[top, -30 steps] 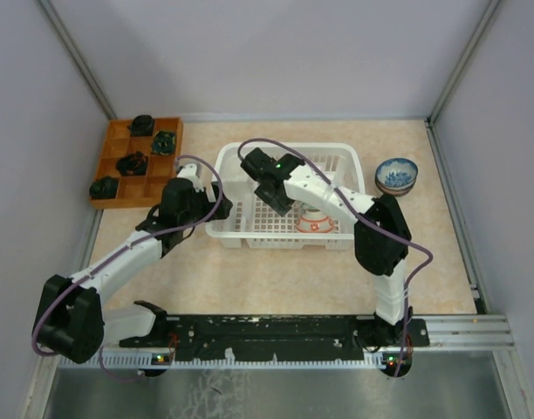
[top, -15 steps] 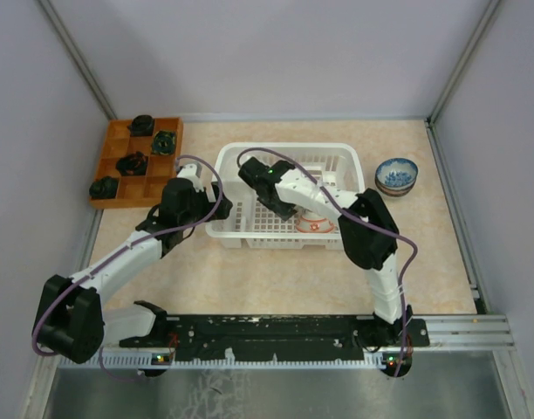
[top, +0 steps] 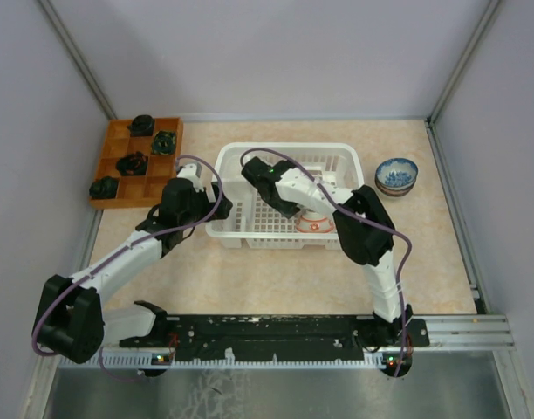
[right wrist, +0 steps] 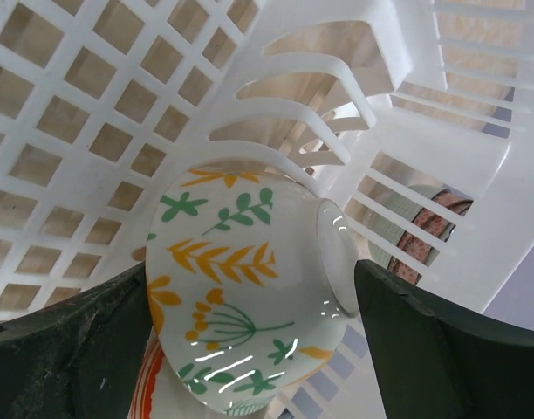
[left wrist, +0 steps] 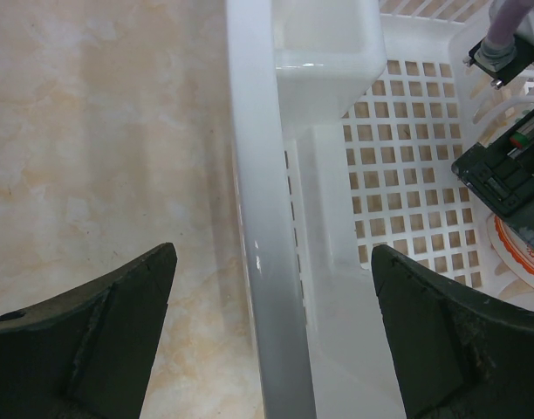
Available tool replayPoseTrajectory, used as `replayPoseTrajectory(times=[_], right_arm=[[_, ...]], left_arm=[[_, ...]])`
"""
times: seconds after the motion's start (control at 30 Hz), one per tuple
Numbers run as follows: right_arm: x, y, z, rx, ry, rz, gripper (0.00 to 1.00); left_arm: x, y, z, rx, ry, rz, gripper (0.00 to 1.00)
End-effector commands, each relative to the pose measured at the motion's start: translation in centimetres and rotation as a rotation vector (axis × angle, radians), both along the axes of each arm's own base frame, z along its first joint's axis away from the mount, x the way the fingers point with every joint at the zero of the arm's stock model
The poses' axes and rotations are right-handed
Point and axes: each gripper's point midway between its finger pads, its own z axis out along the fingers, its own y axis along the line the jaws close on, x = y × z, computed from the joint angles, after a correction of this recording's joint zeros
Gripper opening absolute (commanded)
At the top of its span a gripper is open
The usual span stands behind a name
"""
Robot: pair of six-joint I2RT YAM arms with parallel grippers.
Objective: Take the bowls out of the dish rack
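Leaf bowl (right wrist: 236,262), white with green and orange sprigs, lies tipped on its side against the dividers inside the rack (top: 337,150), which sits mid-counter (top: 276,279). The right gripper (right wrist: 251,323) has its fingers (right wrist: 66,349) spread to either side of the bowl, close to its wall and foot but not visibly pinching it. The left gripper (left wrist: 272,297) is spread too, its fingers straddling the rack's left rim without closing on it, seemingly placed to steady the rack.

The step in hand looks like the grasp of this bowl. The next move would call for the right fingers to close across wall and foot. A lift would then have to clear the dividers and the rack's side before carrying toward the stack (top: 396,176) on the counter just right of the rack. Glazed and tilted, the bowl could slip or catch a divider.

Count: in the rack, the leaf bowl and an orange-patterned bowl (right wrist: 428,231). The stack shows a blue-and-white bowl on top of what looks like one darker bowl. At far left, one wooden tray (top: 158,183) holds four dark lumps (top: 132,162).
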Motion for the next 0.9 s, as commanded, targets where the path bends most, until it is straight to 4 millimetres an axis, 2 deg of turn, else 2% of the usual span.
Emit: replayPoseTrajectory(times=[0.0, 0.13, 0.47, 0.7, 0.87], right_arm=[[1.2, -0.7, 0.1, -0.029, -0.028, 0.001, 0.9], [1.7, -1.2, -0.1, -0.044, -0.031, -0.006, 0.87], [2.1, -1.6, 1.0, -0.03, -0.063, -0.02, 0.62], [2.3, -1.9, 2.9, -0.014, -0.121, -0.029, 0.33], [2.5, -1.8, 4.8, 0.027, -0.171, -0.033, 0.28]], left_arm=[[0.1, 0.0, 0.0, -0.001, -0.007, -0.004, 0.99], [0.2, 0.0, -0.2, 0.002, -0.002, -0.002, 0.99], [0.4, -0.1, -0.5, 0.003, 0.004, -0.002, 0.99], [0.5, -0.1, -1.3, 0.01, 0.021, 0.001, 0.99], [0.7, -0.1, -2.0, 0.014, 0.038, 0.005, 0.99]])
